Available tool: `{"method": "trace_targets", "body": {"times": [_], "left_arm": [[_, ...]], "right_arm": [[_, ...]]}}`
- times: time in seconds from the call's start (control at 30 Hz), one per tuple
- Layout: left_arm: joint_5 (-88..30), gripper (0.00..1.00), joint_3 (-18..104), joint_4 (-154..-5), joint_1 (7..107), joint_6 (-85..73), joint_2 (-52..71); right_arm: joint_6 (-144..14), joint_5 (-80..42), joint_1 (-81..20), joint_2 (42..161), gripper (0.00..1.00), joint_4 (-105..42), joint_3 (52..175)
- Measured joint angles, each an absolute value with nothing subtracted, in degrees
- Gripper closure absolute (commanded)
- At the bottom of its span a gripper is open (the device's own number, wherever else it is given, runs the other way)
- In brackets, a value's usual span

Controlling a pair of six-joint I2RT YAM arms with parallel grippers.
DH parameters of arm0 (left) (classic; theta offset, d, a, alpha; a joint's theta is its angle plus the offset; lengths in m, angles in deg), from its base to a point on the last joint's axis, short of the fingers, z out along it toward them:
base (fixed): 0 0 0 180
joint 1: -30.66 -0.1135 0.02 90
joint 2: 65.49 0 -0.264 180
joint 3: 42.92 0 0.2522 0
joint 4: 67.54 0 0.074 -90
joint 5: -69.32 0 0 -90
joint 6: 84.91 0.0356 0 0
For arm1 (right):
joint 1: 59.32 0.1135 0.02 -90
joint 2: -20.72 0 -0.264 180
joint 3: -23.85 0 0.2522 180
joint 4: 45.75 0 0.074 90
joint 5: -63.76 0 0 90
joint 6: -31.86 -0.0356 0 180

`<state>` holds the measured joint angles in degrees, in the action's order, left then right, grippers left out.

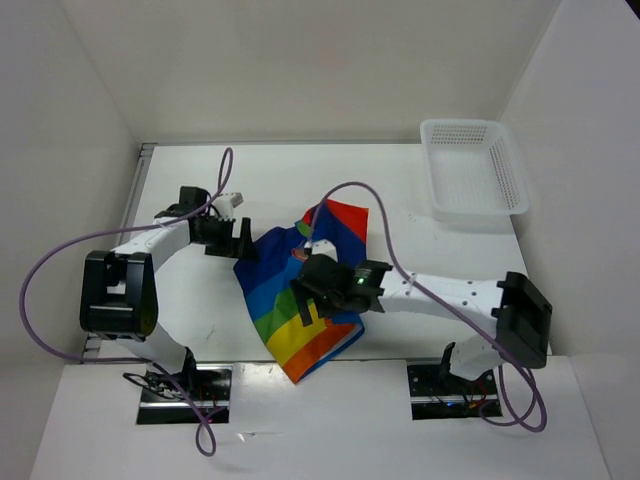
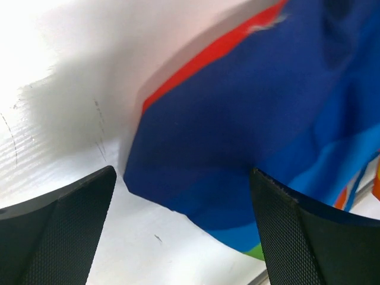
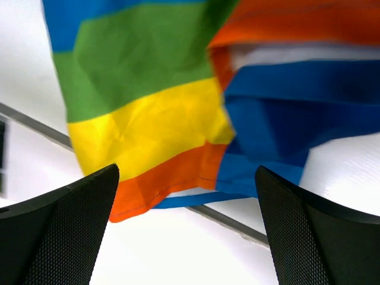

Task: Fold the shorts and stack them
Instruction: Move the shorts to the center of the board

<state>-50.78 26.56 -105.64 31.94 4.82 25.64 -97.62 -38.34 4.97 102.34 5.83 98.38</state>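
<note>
1. The shorts (image 1: 305, 300) are lying rumpled, with their blue edge just ahead of the left gripper (image 1: 243, 243) and their stripes beneath the right gripper (image 1: 303, 288).
2. Risk: either pinch could yet catch only one layer, and that would drag the fold open.
3. Both pairs of jaws are standing apart, holding nothing. The left arm is reaching low, and the right is hovering above.

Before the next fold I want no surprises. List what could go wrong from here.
1. The shorts lie rumpled with one flap doubled over, so a fold may come out crooked.
2. Their near corner reaches over the table's front edge and could slide off.
3. The right arm's purple cable arcs by the cloth and might drag it.
</note>
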Motion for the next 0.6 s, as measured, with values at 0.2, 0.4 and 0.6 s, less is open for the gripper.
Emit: {"method": "trace_targets", "body": {"times": [0.2,0.4,0.6], "left_arm": [[-51.4,0.31,26.3,-102.1,32.3,4.6,30.3],[-52.9,1.00,25.7,-100.0,32.8,4.7,31.5],[-53.8,1.00,27.1,-100.7,32.4,4.8,28.5]], "right_arm": [[-96.6,-39.8,9.7,112.2,0.16,3.5,100.3],[-99.1,-44.8,9.8,120.5,0.85,3.5,102.9],[-101.4,-49.9,9.8,120.5,1.00,4.6,104.2]]}}
